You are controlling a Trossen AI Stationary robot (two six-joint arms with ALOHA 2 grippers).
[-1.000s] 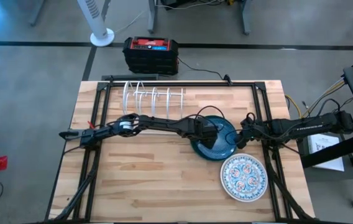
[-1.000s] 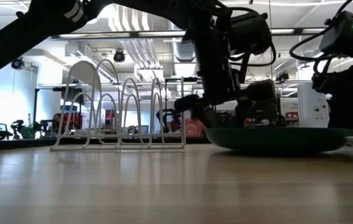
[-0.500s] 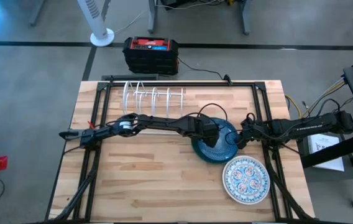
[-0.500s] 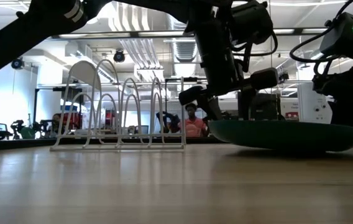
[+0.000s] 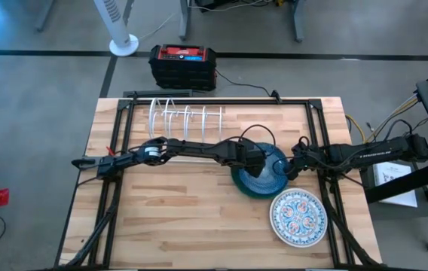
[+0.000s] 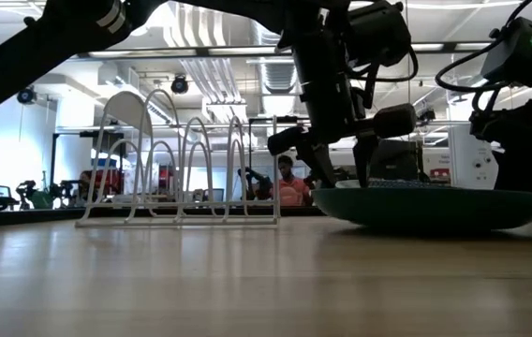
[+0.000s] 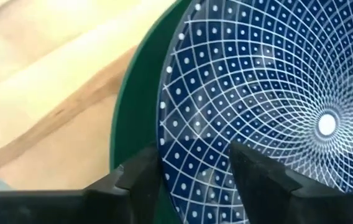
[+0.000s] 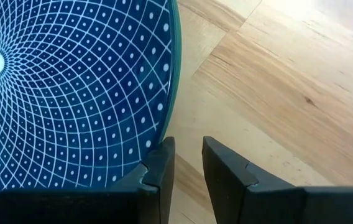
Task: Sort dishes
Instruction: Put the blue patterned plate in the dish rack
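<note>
A dark blue plate with a white grid pattern (image 5: 268, 175) lies on top of a green plate (image 7: 133, 112), right of the table's middle. In the low view the green plate (image 6: 435, 208) lies flat on the wood. A white floral plate (image 5: 297, 216) lies nearer, toward the right near corner. My left gripper (image 5: 255, 162) reaches in from the left and is open at the stack's left rim. My right gripper (image 5: 293, 169) is at the stack's right rim, open by a narrow gap with bare wood showing between the fingers. My left gripper (image 7: 195, 171) comes from above, slanting from the table's left. One finger (image 7: 140, 171) is over the green plate's rim, the other (image 7: 251, 168) is over the blue plate's inside (image 7: 276, 93). I cannot tell whether either touches. My right gripper (image 8: 189, 165) stands with one finger (image 8: 161, 162) at the blue plate's rim (image 8: 171, 93), which runs under it. I cannot tell whether it touches.
A white wire rack (image 5: 186, 117) stands near the far edge, left of the plates; its hoops show in the low view (image 6: 182, 164). Black frame rails (image 5: 116, 143) run along the table's sides. Bare wood lies on the left and near parts. A person (image 6: 289, 187) sits far behind.
My left gripper has risen a little from the plates, and its fingertips now show above the rim in the low view. Half a second ago the plate stack stood tilted. Now it lies flat again.
</note>
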